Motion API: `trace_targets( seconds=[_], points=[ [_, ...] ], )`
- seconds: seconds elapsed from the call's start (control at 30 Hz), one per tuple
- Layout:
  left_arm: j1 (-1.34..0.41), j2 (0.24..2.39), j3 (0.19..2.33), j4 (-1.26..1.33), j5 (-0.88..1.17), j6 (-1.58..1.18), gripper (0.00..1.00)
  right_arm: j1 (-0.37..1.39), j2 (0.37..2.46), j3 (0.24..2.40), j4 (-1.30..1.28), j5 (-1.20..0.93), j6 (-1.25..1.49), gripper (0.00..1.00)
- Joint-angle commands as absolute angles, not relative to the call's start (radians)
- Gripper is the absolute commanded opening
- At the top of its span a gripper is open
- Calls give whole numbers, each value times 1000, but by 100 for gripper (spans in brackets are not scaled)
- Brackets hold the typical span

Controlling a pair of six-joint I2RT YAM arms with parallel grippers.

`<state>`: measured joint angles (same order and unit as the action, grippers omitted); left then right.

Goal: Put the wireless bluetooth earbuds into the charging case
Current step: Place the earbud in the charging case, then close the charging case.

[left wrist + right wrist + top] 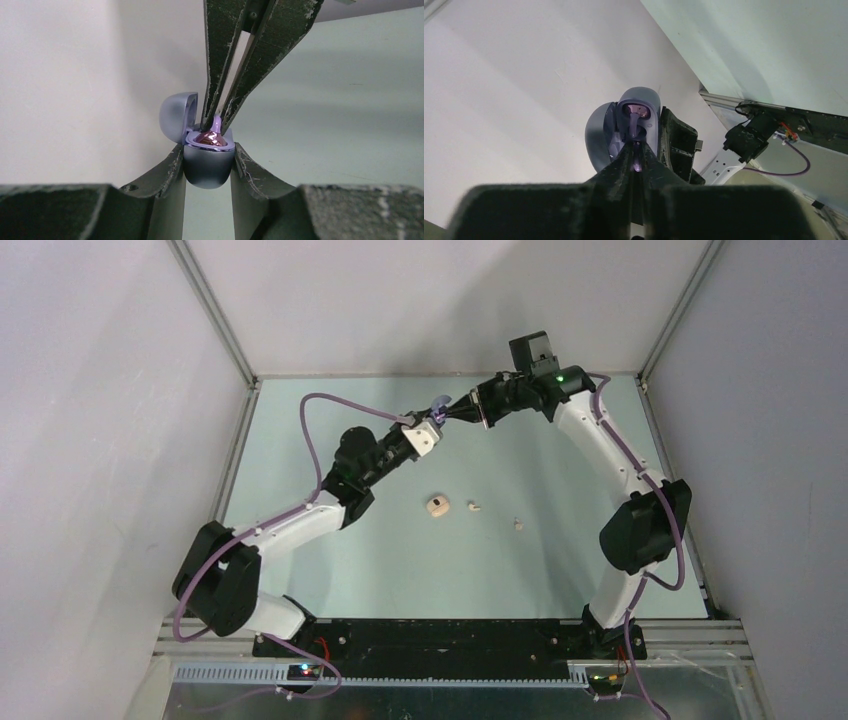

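Seating step: left tool [208, 155] grips the open charging case [207, 172], right tool [216, 118] pinches a lavender earbud [212, 138] by the stem, down in its pocket. Next, probably: let go gently.

Pale green bench [540, 580], three small loose items near its middle.
A small beige blocky item [437, 506] sits about centre. Just to its right, not touching, lies a tiny white earbud [474, 506]. A second whitish bud [518, 524] lies further right and a bit nearer the front edge, apart from both. All three are too small to tell orientation or detail. A black base plate [440, 638] runs along the near edge. The surface is matte and plain. In the left wrist view the bench shows only as a blurred green backdrop.
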<state>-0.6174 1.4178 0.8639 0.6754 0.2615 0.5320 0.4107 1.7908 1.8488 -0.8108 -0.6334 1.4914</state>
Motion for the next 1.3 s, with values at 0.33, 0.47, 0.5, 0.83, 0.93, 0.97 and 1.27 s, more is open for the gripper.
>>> trace_targets(
  seconds=[0.33, 0.47, 0.5, 0.83, 0.93, 0.97, 1.27],
  points=[
    [-610, 1363, 849, 792, 265, 431, 0, 334, 1698, 1853, -723, -615, 1378, 43],
    [-583, 1366, 873, 761, 292, 386, 0, 294, 1655, 1855, -727, -612, 1335, 44],
    [-572, 1366, 877, 759, 303, 368, 0, 285, 1647, 1864, -725, -602, 1323, 45],
    [-487, 1287, 952, 528, 634, 249, 0, 149, 1587, 1601, -133, -952, 615, 64],
    [-455, 1265, 992, 364, 813, 244, 0, 172, 1568, 1462, -80, -1085, 289, 63],
    [-440, 1253, 998, 333, 833, 245, 0, 201, 1573, 1461, -156, -1087, 107, 62],
    [-301, 1309, 1158, 59, 1056, 154, 0, 394, 1729, 1608, -220, -836, -171, 24]
  ],
)
